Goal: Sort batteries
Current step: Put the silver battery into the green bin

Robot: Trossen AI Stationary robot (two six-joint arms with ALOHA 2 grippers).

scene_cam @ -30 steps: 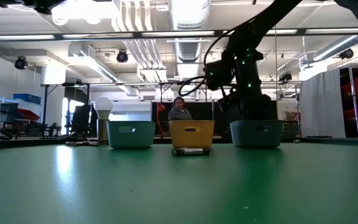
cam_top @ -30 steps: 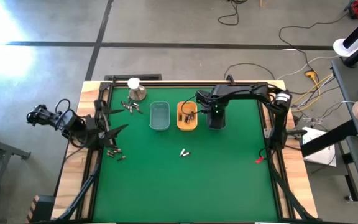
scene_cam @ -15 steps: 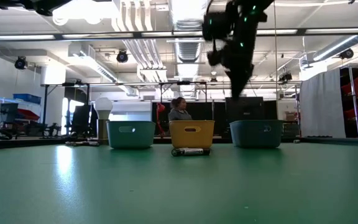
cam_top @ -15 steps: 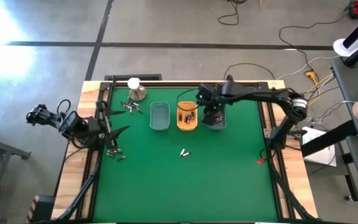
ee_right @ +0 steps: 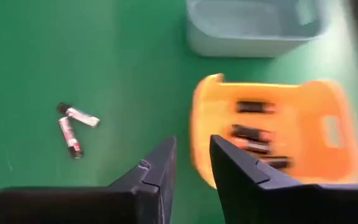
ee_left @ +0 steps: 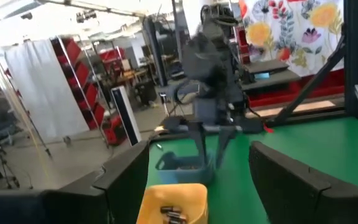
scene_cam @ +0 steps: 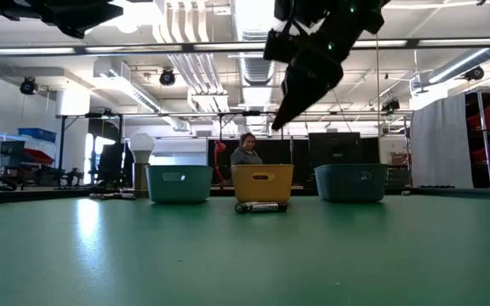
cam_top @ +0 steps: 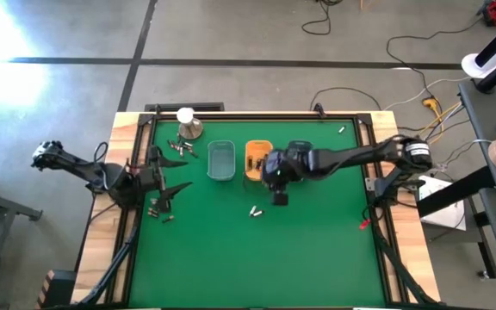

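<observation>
- Right pincer (ee_right: 188, 163), fingers parted by a narrow gap and holding nothing, hangs above the green table (cam_top: 317, 250), just beside the orange plastic tray (cam_top: 257, 160).
- That tray holds several small cylindrical batteries (ee_right: 253, 127).
- Beyond it sits a pale blue-grey plastic tray (cam_top: 220, 160); nothing shows inside.
- Two silvery loose batteries (cam_top: 255, 210) lie near the pincer.
- Left pincer (cam_top: 169, 182), spread wide and empty, moves in over the table, well apart, by scattered dark batteries (cam_top: 158, 209).
</observation>
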